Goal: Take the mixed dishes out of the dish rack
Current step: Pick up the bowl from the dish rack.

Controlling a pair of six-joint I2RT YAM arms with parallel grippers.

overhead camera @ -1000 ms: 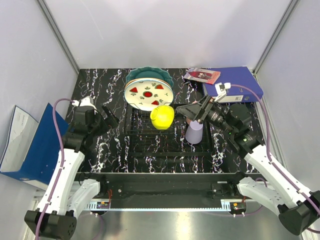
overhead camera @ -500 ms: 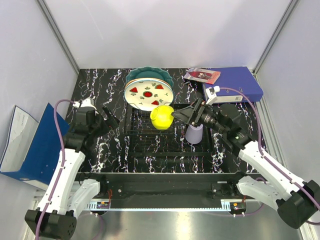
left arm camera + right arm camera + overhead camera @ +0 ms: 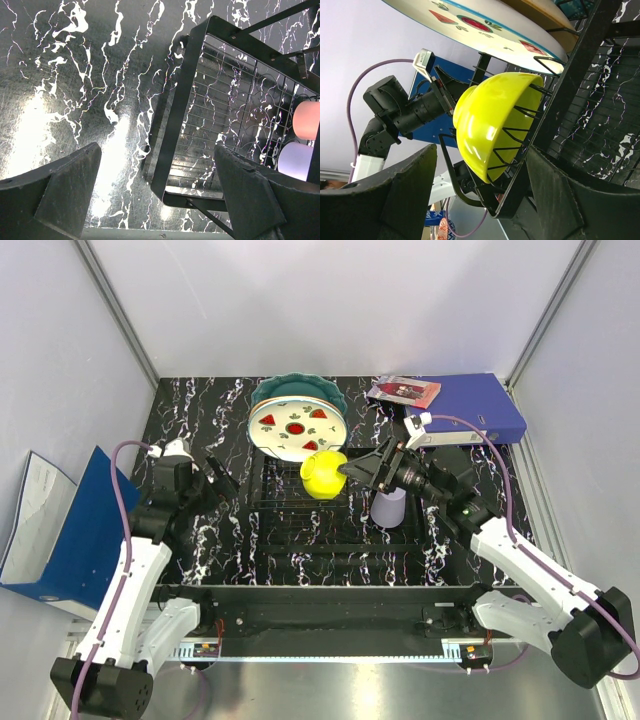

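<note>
- The bowl (image 3: 495, 125) (glossy yellow, smooth and round) stands on edge among the rack's (image 3: 580, 65) black wire prongs, just ahead of the right gripper (image 3: 348, 472), whose fingers are spread wide.
- It is probably light, stiff and slippery, so pinch the thin rim with one finger inside.
- The left gripper (image 3: 157, 150) is spread and empty, with the rack's corner beneath it.
</note>
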